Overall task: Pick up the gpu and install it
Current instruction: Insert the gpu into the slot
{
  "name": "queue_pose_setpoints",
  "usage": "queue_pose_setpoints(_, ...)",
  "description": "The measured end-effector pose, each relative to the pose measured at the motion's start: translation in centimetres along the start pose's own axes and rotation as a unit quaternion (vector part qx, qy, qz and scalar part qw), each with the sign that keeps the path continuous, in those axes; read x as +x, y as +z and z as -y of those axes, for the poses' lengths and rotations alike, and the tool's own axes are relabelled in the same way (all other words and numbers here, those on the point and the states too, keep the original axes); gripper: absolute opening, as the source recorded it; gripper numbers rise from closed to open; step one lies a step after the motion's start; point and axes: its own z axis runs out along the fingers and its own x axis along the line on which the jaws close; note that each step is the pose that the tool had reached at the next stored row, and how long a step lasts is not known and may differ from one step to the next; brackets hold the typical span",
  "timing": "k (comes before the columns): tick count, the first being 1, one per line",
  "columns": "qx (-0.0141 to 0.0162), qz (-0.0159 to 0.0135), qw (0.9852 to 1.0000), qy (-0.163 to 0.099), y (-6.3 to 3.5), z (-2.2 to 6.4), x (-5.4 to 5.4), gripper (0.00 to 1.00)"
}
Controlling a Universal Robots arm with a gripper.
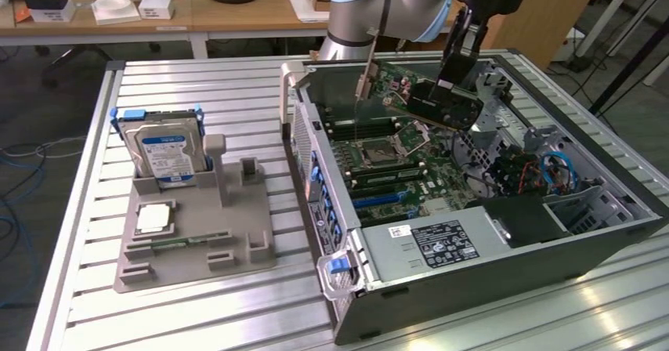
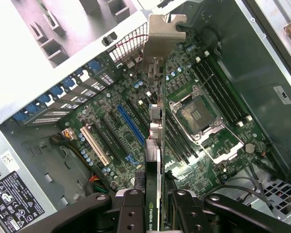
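Beneath the gripper (image 2: 155, 204) lies the open computer case (image 1: 502, 288) with its motherboard (image 2: 111, 104). Pinched edge-on between the gripper's fingers, the gpu (image 2: 155, 145) hangs above the board, its silver bracket (image 2: 165, 29) farthest from them.

**The gpu (image 1: 444, 104) hangs over the motherboard (image 1: 403, 186)**

On the surface (image 1: 188, 320), the open case (image 1: 502, 296) lies at the exterior view's right. The tray (image 1: 193, 257) sits just beside it at the left, with a hard drive (image 1: 162, 147) standing in it. Inside the case, the gpu hangs tilted above the motherboard, clasped by the end effector (image 2: 153, 206).
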Motion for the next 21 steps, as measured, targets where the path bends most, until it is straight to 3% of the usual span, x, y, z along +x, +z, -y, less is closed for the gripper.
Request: queue_pose_setpoints(21,0.0004,-0.0020,0.9990,-0.045,0.19,0.03,-0.02,0.26)
